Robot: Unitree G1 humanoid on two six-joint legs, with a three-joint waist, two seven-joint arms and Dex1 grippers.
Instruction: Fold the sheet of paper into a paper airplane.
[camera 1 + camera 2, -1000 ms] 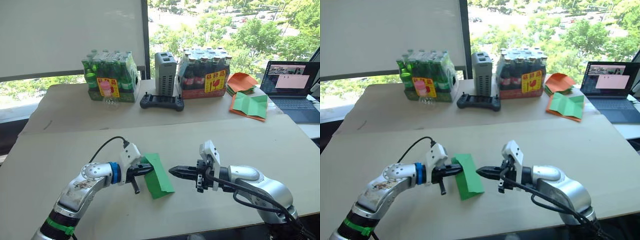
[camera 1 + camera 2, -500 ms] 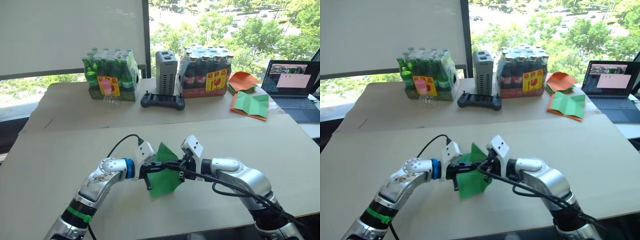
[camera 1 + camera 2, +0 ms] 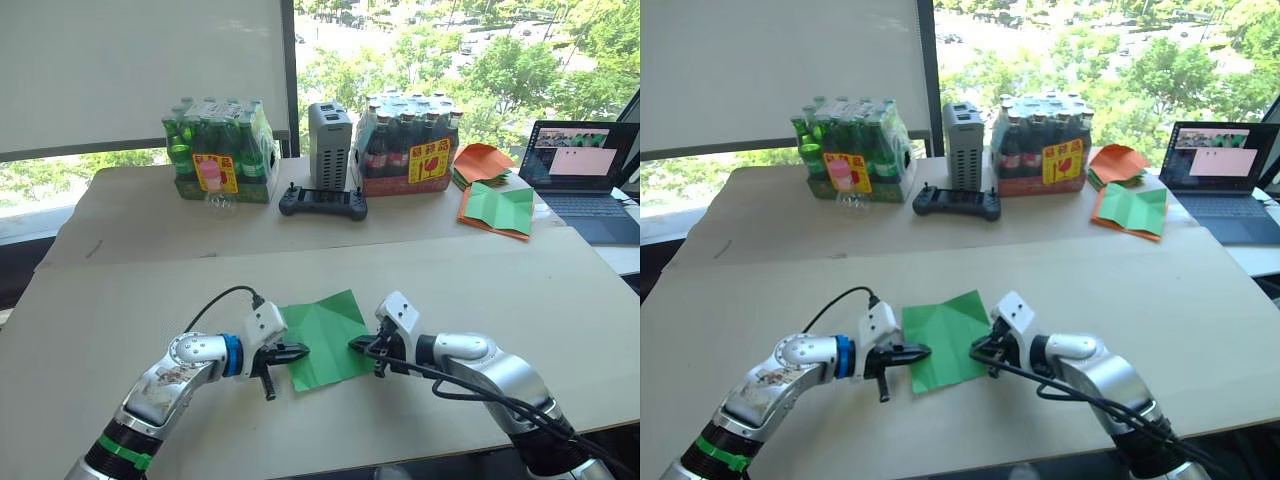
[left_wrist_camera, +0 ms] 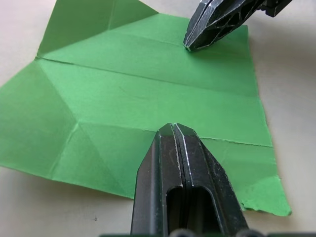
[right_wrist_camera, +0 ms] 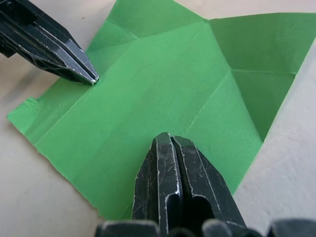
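Left eye view: the sheet of paper [image 3: 325, 337] lies unfolded and flat on the near desk [image 3: 120, 330], midway between the two arms. The left claw [image 3: 298, 351] rests at the sheet's left edge and the right claw [image 3: 357, 344] at its right edge, both with fingers pressed together and pinching nothing.

Right eye view: the same layout; a green sheet edged by orange paper [image 3: 1133, 210] lies well apart on the far desk and plays no part.

Left wrist view: the closed left claw tip sits on the near margin of the sheet, whose surface carries a lengthwise centre crease and diagonal corner creases. One corner looks ragged.

Right wrist view: the closed right claw tip presses the opposite margin; the corner flaps stand partly open.

Judgement: the step in hand appears to be flattening the sheet for the next fold. It is best done by keeping one tip pinned as an anchor while the other slides outward along an existing crease, with light pressure so that the thin paper neither skids nor tears.
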